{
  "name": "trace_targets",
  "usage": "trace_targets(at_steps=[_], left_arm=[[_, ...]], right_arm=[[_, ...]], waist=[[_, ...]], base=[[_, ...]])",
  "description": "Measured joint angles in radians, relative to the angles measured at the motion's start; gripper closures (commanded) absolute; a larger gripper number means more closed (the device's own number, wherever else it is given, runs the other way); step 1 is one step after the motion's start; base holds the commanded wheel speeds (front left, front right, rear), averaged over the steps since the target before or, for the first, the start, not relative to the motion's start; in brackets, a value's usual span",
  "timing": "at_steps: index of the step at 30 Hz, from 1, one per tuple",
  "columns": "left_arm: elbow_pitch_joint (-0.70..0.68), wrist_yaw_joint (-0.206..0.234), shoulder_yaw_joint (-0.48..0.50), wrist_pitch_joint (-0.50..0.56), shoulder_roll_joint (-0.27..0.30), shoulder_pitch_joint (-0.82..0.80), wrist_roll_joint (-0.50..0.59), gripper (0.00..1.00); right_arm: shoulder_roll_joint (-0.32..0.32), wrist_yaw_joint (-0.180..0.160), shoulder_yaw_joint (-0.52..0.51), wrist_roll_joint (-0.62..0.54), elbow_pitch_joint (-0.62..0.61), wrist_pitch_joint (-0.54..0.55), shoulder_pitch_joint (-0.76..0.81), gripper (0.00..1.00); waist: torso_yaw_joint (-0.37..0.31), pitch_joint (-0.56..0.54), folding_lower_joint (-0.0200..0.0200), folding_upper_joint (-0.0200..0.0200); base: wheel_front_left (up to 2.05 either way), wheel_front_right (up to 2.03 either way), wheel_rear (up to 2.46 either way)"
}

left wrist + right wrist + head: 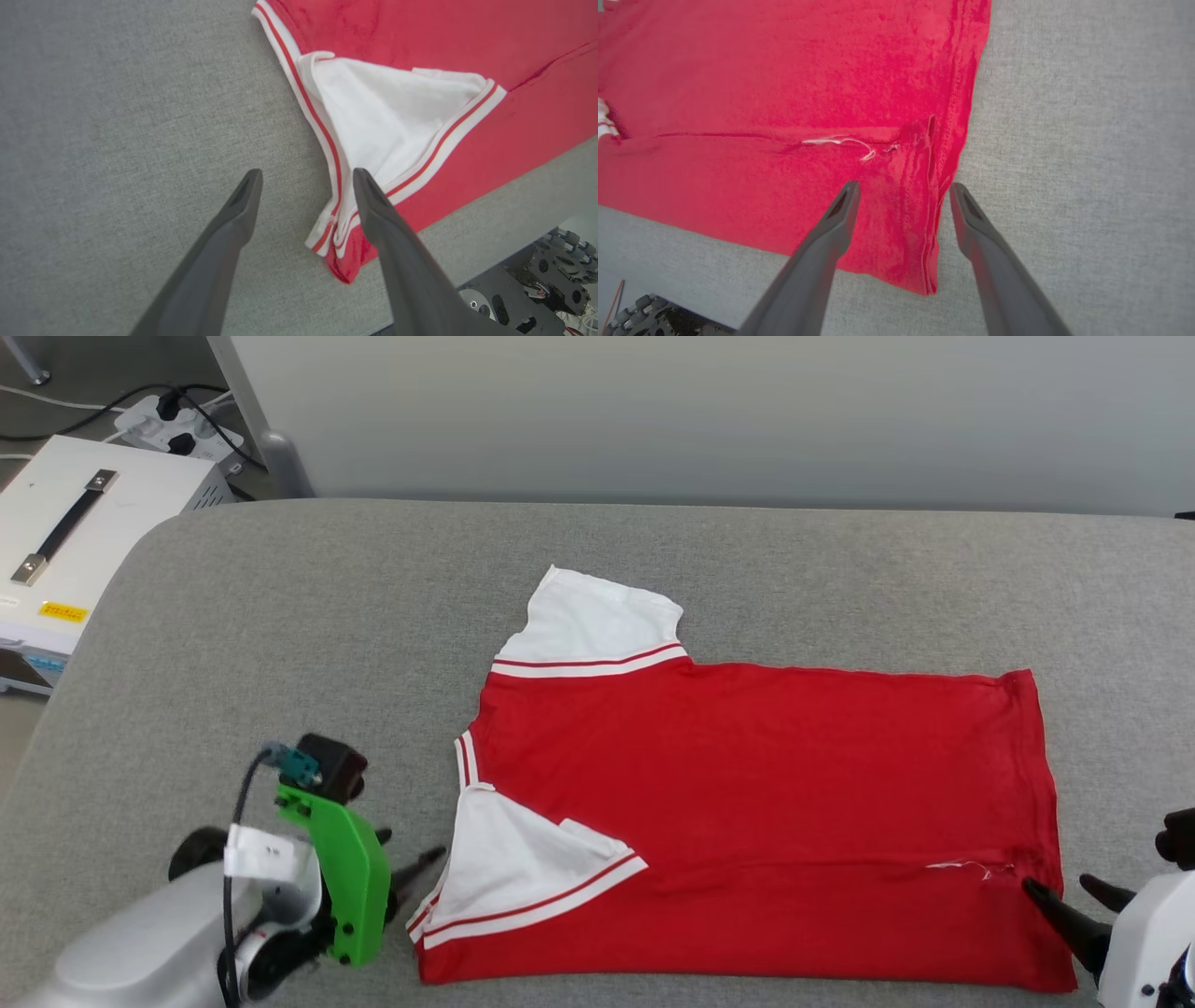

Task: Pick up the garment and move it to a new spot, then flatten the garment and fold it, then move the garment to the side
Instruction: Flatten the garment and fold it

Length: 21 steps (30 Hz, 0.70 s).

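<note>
Red shirt point(747, 803) lies flat on the grey padded surface point(280, 616) near its front edge, with one white sleeve folded onto the body. At that sleeve's corner the left gripper point(306, 175) has its jaws apart. The right gripper point(903, 186) straddles the hem corner, its jaws also apart and holding nothing.

A grey fabric-covered surface point(280, 616) carries the red garment point(747, 784), lying flat near its front edge.

Stock on view: one garment point(747, 775); two grippers, left gripper point(414, 847), right gripper point(1056, 882); one white case point(140, 499); one power strip point(173, 427); one grey table point(280, 616).
</note>
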Motion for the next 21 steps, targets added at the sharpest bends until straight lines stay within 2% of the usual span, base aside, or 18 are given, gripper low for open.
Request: trace_targets(at_steps=[5,6,10,16,21], left_arm=[[-0.024,0.006,0.053,-0.026,0.028,-0.124,0.043,0.00],[-0.023,0.008,0.083,-0.032,0.022,-0.189,0.050,0.00],[0.012,-0.001,0.117,-0.022,-0.009,-0.325,0.083,0.00],[0.143,-0.030,0.158,0.010,-0.081,-0.529,0.096,0.00],[0.264,-0.065,0.157,0.114,-0.146,-0.695,0.100,0.00]], right_arm=[[0.004,0.000,-0.027,-0.035,-0.079,-0.128,-0.019,0.00],[0.018,0.000,-0.056,-0.071,-0.101,-0.192,-0.042,0.00],[0.070,0.000,-0.093,-0.143,-0.142,-0.284,-0.079,0.00],[0.130,0.000,-0.096,-0.224,-0.201,-0.323,-0.112,0.00],[0.156,0.000,-0.085,-0.255,-0.241,-0.331,-0.151,0.00]], waist=[[-0.005,0.011,0.0000,0.0000],[-0.008,0.024,0.0000,0.0000],[-0.018,0.061,0.0000,0.0000],[-0.043,0.137,0.0000,0.0000],[-0.071,0.217,0.0000,0.0000]], base=[[0.00,0.00,0.00],[0.00,0.00,0.00],[0.00,0.00,0.00],[0.00,0.00,0.00],[0.00,0.00,0.00]])
